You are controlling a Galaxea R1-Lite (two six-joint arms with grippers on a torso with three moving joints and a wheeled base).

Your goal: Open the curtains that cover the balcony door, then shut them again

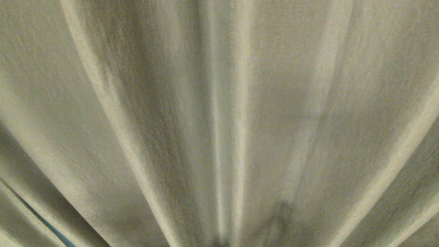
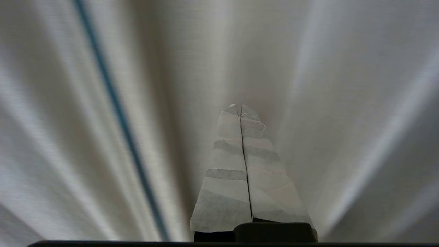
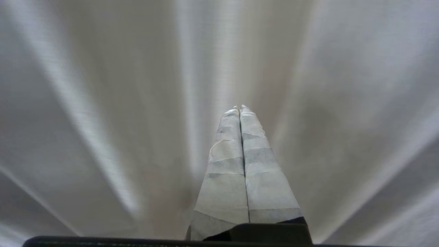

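Curtains (image 1: 295,103) fill every view, deep beige folds; left gripper (image 2: 240,107) and right gripper (image 3: 240,107) closed, empty.

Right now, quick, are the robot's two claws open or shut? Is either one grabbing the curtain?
Left gripper: shut, holding nothing, pointing at the curtains.
Right gripper: shut, holding nothing, also facing the curtains.

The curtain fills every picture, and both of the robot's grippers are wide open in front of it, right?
Not quite. The curtain does fill every picture, but both wrist views show the left gripper and right gripper shut, fingers pressed together with nothing between them.
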